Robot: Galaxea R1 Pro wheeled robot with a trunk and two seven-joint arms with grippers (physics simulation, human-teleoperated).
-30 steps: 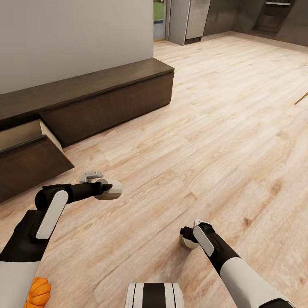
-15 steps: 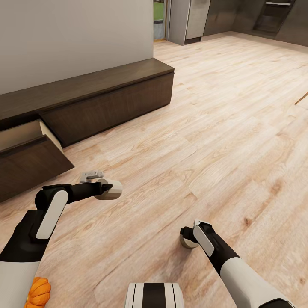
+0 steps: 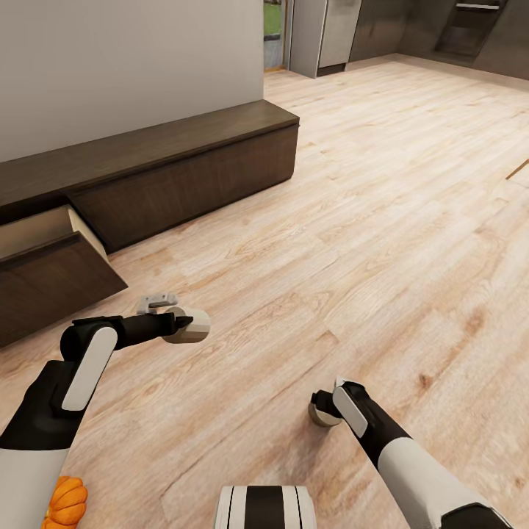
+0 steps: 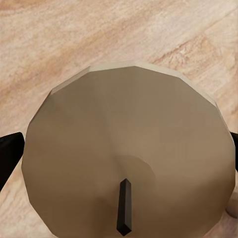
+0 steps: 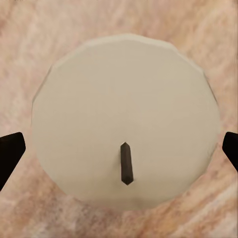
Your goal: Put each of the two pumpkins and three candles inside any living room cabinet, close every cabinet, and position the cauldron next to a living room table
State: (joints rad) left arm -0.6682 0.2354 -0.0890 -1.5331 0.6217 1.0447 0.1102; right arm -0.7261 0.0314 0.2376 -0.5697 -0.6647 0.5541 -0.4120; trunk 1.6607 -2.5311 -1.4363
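My left gripper [image 3: 184, 324] is shut on a beige candle [image 3: 192, 325] and holds it above the floor; the candle's top and black wick [image 4: 124, 206] sit close in the left wrist view. My right gripper [image 3: 322, 408] hangs open over a pale candle [image 5: 124, 119] standing on the floor, with a black fingertip [image 5: 10, 153] on either side and a gap to the wax. An orange pumpkin [image 3: 66, 503] lies by my left side. The dark-brown cabinet [image 3: 184, 173] runs along the wall, and its left front [image 3: 51, 283] is pulled out.
Pale wood floor [image 3: 382, 242] stretches wide to the right and ahead. A white wall [image 3: 125, 66] rises behind the cabinet. A doorway [image 3: 273, 33] and grey units stand far back. My base [image 3: 264, 507] shows at the bottom edge.
My right arm has sunk slightly toward the candle on the floor. The left arm and its candle have not moved.
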